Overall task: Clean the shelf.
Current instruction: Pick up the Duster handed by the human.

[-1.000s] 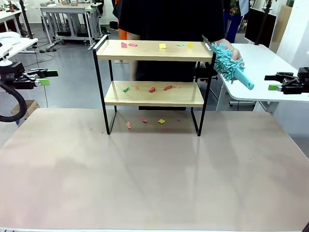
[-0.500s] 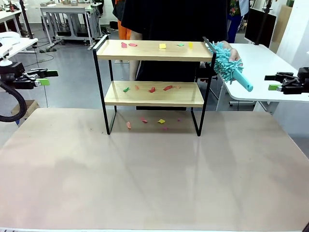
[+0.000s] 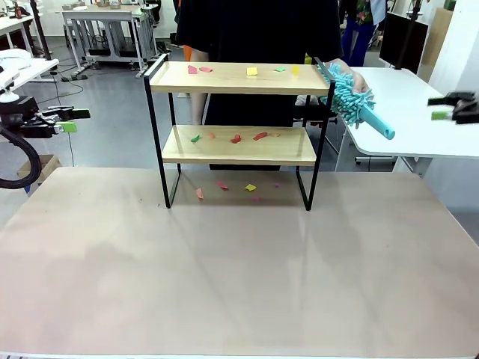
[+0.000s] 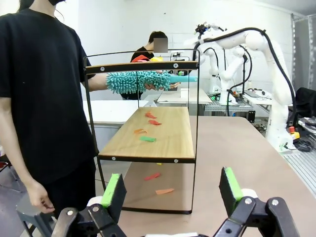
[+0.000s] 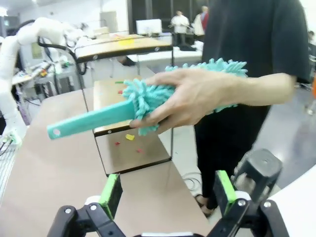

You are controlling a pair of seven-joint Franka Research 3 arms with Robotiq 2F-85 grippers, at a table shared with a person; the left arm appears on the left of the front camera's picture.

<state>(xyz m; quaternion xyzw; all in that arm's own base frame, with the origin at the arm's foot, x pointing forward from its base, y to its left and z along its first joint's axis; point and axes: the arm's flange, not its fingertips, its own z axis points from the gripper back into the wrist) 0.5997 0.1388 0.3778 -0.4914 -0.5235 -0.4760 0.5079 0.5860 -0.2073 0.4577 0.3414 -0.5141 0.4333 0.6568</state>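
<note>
Since a second ago, the right gripper [image 3: 437, 107] has been lifted higher and pulled toward the right edge of the front view, while the left gripper [image 3: 75, 120] has been kept where it was, off the left side of the table [image 3: 239, 284]. Both grippers are held wide open, and nothing is held in them. The shelf [image 3: 224, 79] is set at the far middle of the table and has not been moved. The duster [image 3: 350, 99] has been kept just beside the right end of the top board, held by the person's hand [image 3: 359, 81]; whether the shelf is touched cannot be told. Small coloured scraps [image 3: 251, 72] are spread on both boards and on the table under the shelf, as before. From the left wrist, the shelf is seen end-on, and the fluffy head is seen level with the top board, with the person stood beside it. From the right wrist, the hand is seen close up: the fluffy head is wrapped by the fingers, and the bare handle is left sticking out free.
</note>
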